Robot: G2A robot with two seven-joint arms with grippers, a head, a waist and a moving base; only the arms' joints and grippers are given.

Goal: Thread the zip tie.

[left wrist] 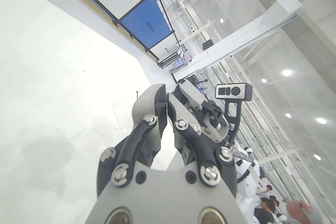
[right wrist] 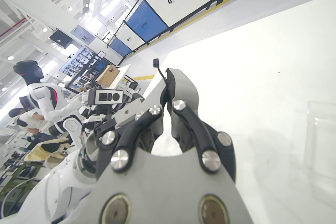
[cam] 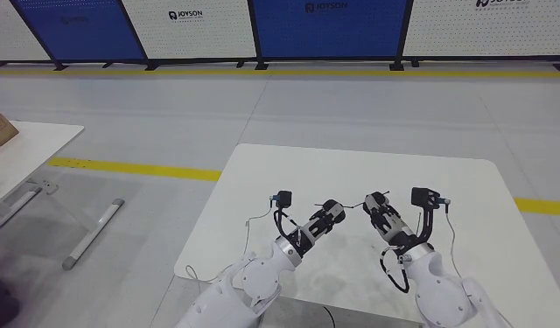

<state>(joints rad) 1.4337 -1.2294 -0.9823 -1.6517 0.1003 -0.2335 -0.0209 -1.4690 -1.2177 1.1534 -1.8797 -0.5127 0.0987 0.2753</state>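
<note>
Zip tie (right wrist: pixel 156 61) clamped in right tool (right wrist: pixel 167 78), head sticking out; left tool (left wrist: pixel 166 95) pinched shut nearby.

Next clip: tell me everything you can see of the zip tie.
Thin, black, plastic-looking zip tie, small square head at its free end. Its strap runs in between the shut fingers of the right gripper, which pinch it over the white table. More of the strap shows as a thin dark line between the two grippers.

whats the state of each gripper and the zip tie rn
right gripper: shut on zip tie
zip tie: pinched in right gripper, head end sticking out past the fingertips
left gripper: shut, fingers together; cannot tell if it holds anything
</note>
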